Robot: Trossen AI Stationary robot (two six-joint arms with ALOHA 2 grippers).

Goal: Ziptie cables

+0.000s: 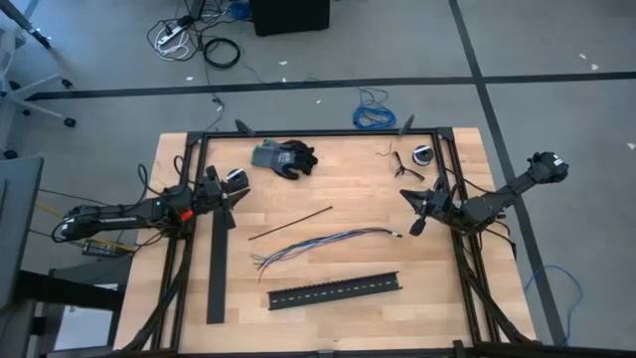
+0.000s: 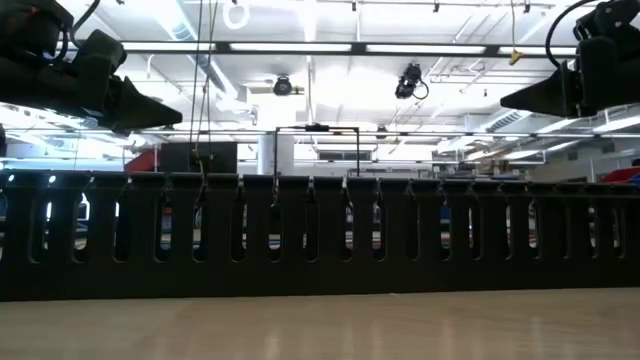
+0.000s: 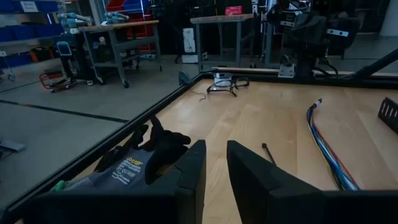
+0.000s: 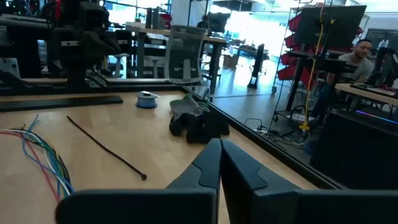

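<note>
The cables (image 1: 318, 244) are a loose bundle of thin blue, grey, white and green wires lying flat mid-table, splayed at their left end; they also show in the left wrist view as cables (image 3: 326, 146) and in the right wrist view as cables (image 4: 43, 155). A thin black ziptie (image 1: 290, 223) lies flat just beyond them. My left gripper (image 1: 235, 199), slightly open, hovers at the table's left side, clear of both. My right gripper (image 1: 413, 221), shut, hovers near the bundle's right end and touches nothing.
A black slotted channel (image 1: 333, 290) lies near the front edge and fills the low view. A flat black strip (image 1: 217, 268) lies at the left. Dark gloves (image 1: 285, 157) and a tape roll (image 1: 423, 154) sit toward the far edge. A black frame rims the table.
</note>
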